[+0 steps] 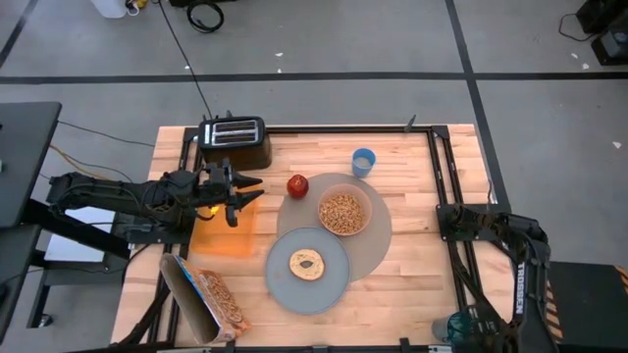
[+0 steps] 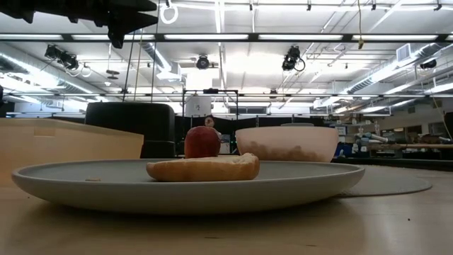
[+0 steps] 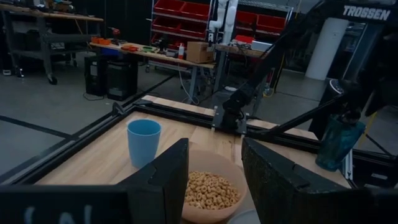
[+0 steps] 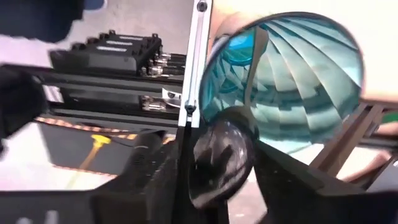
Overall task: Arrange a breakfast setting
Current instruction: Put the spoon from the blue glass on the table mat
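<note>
The right gripper (image 4: 217, 168) is in motion off the tabletop's (image 1: 422, 275) near right corner, its fingers spread around a dark spoon (image 4: 221, 162) standing in a teal holder (image 4: 292, 81). The spoon's long axis runs up out of the holder. The mat (image 1: 378, 235), plate (image 1: 334, 284), bowl (image 1: 343, 213) and bagel (image 1: 306, 263) lie close together, toward the centre. The left gripper (image 1: 245, 194) hovers empty with fingers spread over the orange bin (image 1: 221, 235).

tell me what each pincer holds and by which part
The left pincer holds nothing. The right pincer sits around the spoon bowl by the teal cup; whether it grips cannot be told.
</note>
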